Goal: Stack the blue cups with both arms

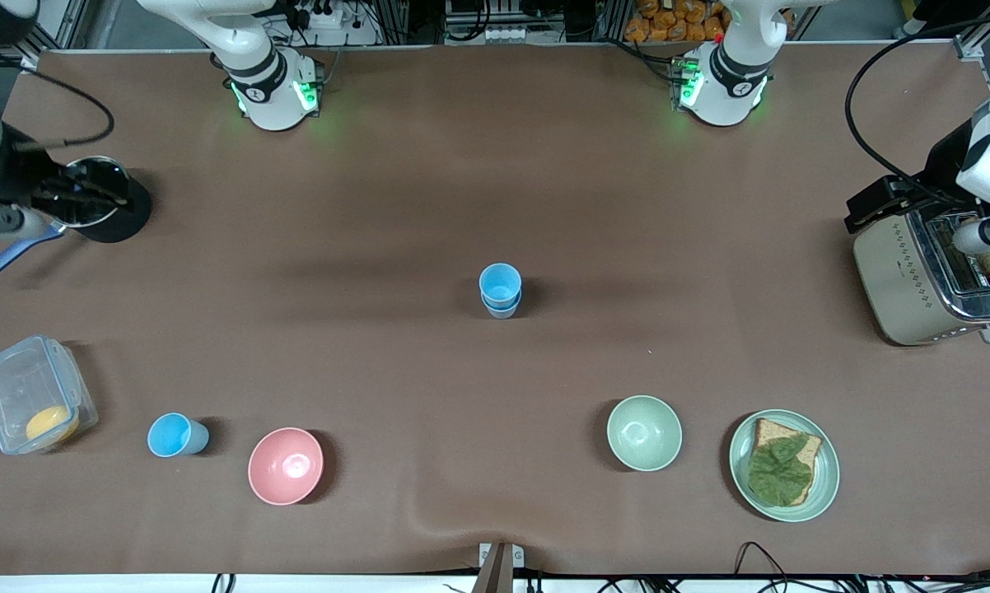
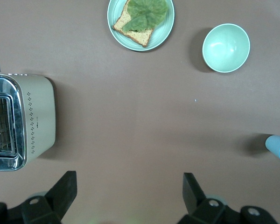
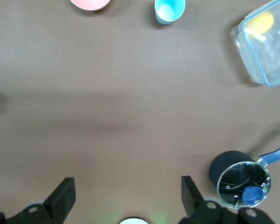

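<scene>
Standing mid-table: stacked blue cups, bright one nested in the paler, so stacking looking partly done. Sitting beside the pink bowl: a lone blue cup. Hanging wide open, gripping nothing: left gripper over the toaster, right gripper over the pot, apparently keeping clear.

Matt cloth, glossy plastic and polished metal were seen.
The table was covered in matt brown cloth; the stacked blue cups and pink bowl looked like smooth plastic, the toaster like shiny metal, the storage box like clear plastic.
</scene>
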Action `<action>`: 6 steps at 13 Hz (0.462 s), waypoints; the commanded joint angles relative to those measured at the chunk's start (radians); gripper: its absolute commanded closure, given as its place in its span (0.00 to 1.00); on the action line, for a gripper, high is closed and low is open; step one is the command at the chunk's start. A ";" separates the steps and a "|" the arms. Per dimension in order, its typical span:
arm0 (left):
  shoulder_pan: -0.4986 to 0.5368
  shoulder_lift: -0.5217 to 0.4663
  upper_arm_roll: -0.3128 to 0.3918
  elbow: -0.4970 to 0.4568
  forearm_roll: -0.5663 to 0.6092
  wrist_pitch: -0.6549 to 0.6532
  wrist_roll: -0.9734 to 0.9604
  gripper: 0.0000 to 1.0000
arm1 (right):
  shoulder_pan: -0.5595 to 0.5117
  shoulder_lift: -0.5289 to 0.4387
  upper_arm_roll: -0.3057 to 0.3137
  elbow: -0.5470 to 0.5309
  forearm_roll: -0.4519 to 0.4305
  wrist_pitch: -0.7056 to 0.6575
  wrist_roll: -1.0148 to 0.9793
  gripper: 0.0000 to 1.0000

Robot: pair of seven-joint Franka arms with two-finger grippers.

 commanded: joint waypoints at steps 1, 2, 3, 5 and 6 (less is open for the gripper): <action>0.002 -0.013 -0.005 0.001 -0.006 -0.014 -0.014 0.00 | -0.045 -0.035 0.027 -0.031 -0.032 0.027 -0.038 0.00; 0.002 -0.013 -0.007 0.001 -0.006 -0.014 -0.013 0.00 | -0.045 -0.039 0.026 -0.031 -0.032 0.036 -0.038 0.00; 0.002 -0.013 -0.008 0.001 -0.006 -0.014 -0.013 0.00 | -0.048 -0.042 0.026 -0.031 -0.032 0.046 -0.038 0.00; 0.005 -0.013 -0.008 0.001 -0.004 -0.028 0.025 0.00 | -0.122 -0.047 0.071 -0.031 -0.028 0.052 -0.036 0.00; 0.008 -0.013 -0.008 0.001 -0.006 -0.037 0.053 0.00 | -0.148 -0.049 0.097 -0.031 -0.028 0.052 -0.036 0.00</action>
